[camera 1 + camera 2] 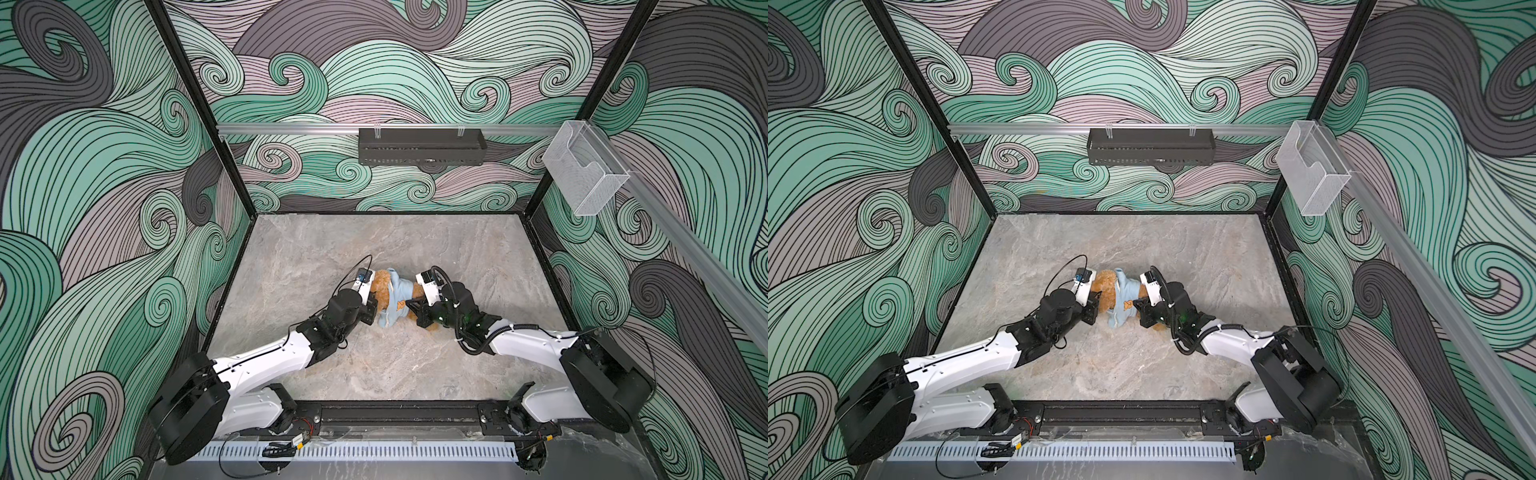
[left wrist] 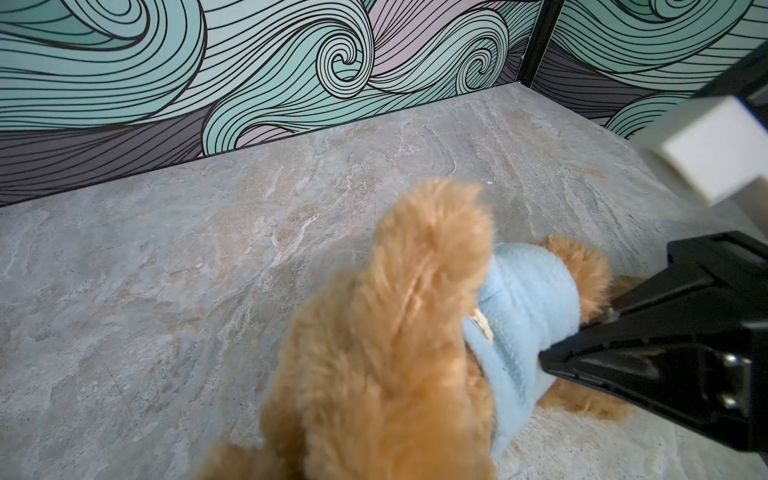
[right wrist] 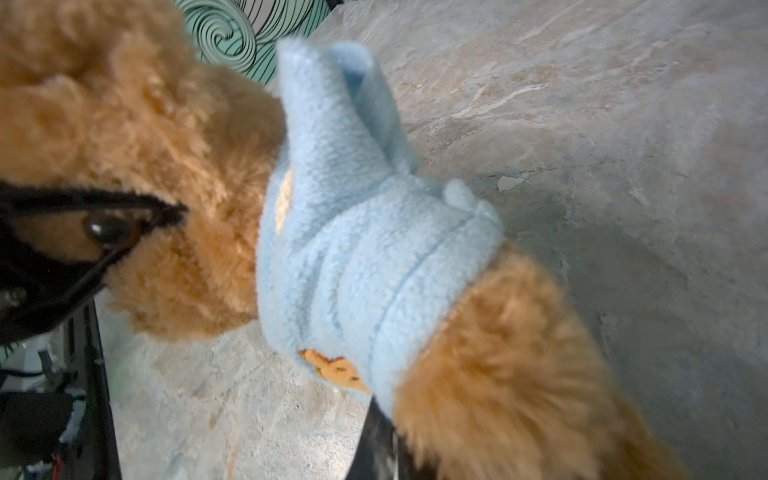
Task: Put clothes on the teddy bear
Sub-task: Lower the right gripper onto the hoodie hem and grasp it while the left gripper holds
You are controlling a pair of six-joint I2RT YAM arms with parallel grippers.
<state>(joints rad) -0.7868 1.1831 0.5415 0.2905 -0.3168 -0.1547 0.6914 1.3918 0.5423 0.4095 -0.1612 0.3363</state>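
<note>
Currently a black perforated metal tray (image 1: 422,146) and a clear plastic box (image 1: 586,174) are hanging on wall rails (image 1: 291,128), contents unclear. Well apart, the curly golden-brown teddy bear (image 1: 380,291) is held up above the grey marbled tabletop (image 1: 374,245) in a light blue fleece shirt (image 1: 397,297), left gripper (image 1: 373,309) pinching head fur, right gripper (image 1: 411,306) pinching shirt hem.

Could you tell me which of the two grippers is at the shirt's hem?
The right gripper, shut on the hem of the light blue shirt; the left gripper holds the head of the teddy bear.
</note>
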